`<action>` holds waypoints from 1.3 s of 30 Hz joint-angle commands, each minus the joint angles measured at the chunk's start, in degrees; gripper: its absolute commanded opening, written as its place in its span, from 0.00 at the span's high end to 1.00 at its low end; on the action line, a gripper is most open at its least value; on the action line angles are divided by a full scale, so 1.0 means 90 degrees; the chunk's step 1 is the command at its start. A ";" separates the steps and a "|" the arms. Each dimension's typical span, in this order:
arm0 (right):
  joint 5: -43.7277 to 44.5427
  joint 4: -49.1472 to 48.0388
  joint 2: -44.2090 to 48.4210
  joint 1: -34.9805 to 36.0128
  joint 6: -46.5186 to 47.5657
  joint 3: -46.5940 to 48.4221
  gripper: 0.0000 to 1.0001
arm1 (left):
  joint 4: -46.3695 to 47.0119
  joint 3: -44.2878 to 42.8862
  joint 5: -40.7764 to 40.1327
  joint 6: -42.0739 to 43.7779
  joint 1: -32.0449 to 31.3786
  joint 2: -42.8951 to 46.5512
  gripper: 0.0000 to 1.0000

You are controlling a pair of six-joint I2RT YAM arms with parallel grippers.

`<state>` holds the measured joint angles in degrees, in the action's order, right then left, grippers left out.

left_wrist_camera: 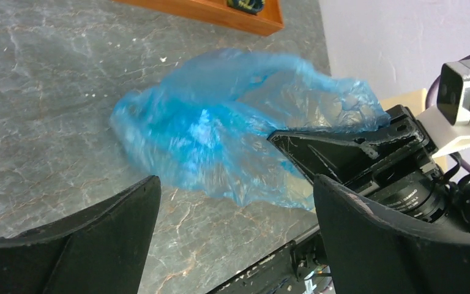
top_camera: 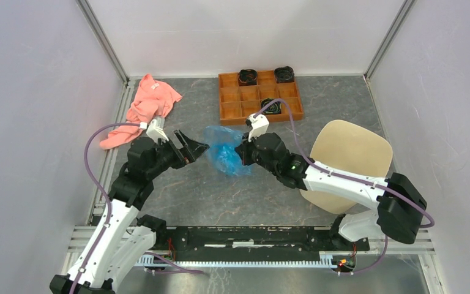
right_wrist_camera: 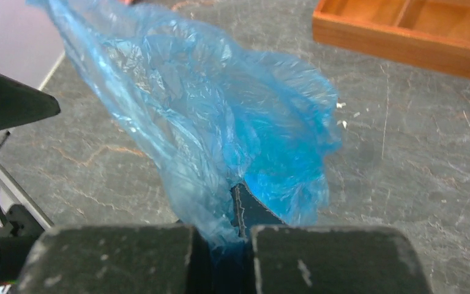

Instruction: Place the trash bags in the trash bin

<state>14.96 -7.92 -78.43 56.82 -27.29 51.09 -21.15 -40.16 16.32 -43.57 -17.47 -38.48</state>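
Blue film bag [top_camera: 225, 157] hangs bunched above the bench [top_camera: 177, 196], one edge pinched by the right tool [top_camera: 243, 151]; the left tool [top_camera: 197, 146] gapes beside it. Seize the opposite edge, spread the mouth, then carry to the bin [top_camera: 350, 147], well right.

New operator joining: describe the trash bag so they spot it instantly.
Find the orange compartment tray at the far edge; just in front of it is the trash bag. It's crumpled translucent blue film pinched in the right end effector, unlike the opaque pink cloth.
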 commanded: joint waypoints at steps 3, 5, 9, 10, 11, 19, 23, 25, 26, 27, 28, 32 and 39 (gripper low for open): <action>-0.0977 0.0451 -0.0038 -0.0336 0.0065 -0.0072 1.00 | 0.0138 0.0511 -0.0081 0.0062 -0.0002 0.0003 0.00; -0.1373 0.0401 -0.0033 -0.0471 0.0147 -0.0078 1.00 | 0.0169 0.0670 -0.0092 0.0042 -0.0002 0.0021 0.00; -0.1652 0.0295 0.0113 -0.0551 0.0244 -0.0141 1.00 | 0.0781 0.1249 0.0028 -0.0359 -0.0002 0.0030 0.00; -0.1647 0.0309 0.0146 -0.0556 0.0265 -0.0140 1.00 | 0.1210 0.1436 0.0137 -0.0584 -0.0002 -0.0013 0.00; -0.1647 0.0304 0.0160 -0.0566 0.0276 -0.0140 1.00 | 0.1440 0.1606 0.0200 -0.0742 -0.0002 -0.0103 0.00; -0.1959 0.0219 0.0318 -0.0595 0.0266 -0.0254 0.99 | 0.3890 0.2146 0.0483 -0.1306 0.0008 -0.1938 0.25; -0.1986 0.0188 0.0374 -0.0605 0.0291 -0.0257 0.99 | 0.4780 0.2007 0.0833 -0.1342 0.0008 -0.3007 0.39; -0.2029 0.0182 0.0385 -0.0608 0.0321 -0.0257 0.99 | 0.4918 0.1901 0.0787 -0.1320 0.0027 -0.3382 0.44; -0.2050 0.0177 0.0381 -0.0620 0.0332 -0.0254 0.99 | 0.4996 0.1857 0.0747 -0.1312 0.0027 -0.3540 0.46; -0.2080 0.0177 0.0382 -0.0622 0.0346 -0.0257 0.99 | 0.5077 0.1838 0.0699 -0.1345 0.0028 -0.3667 0.46; -0.2099 0.0168 0.0375 -0.0626 0.0361 -0.0257 0.99 | 0.5212 0.1841 0.0679 -0.1400 0.0028 -0.3769 0.46; -0.2165 0.0205 0.0355 -0.0648 0.0463 -0.0276 0.99 | 0.5729 0.1845 0.0712 -0.1609 0.0033 -0.4086 0.61; -0.0873 0.1302 0.0192 -0.0805 0.1292 0.0541 0.98 | 0.4211 0.0303 0.0883 -0.0941 0.0316 -0.3622 0.98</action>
<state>-1.98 -2.59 -76.53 50.61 -21.76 49.08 21.65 -26.87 22.70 -55.96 -15.97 -75.64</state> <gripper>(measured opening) 0.017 0.033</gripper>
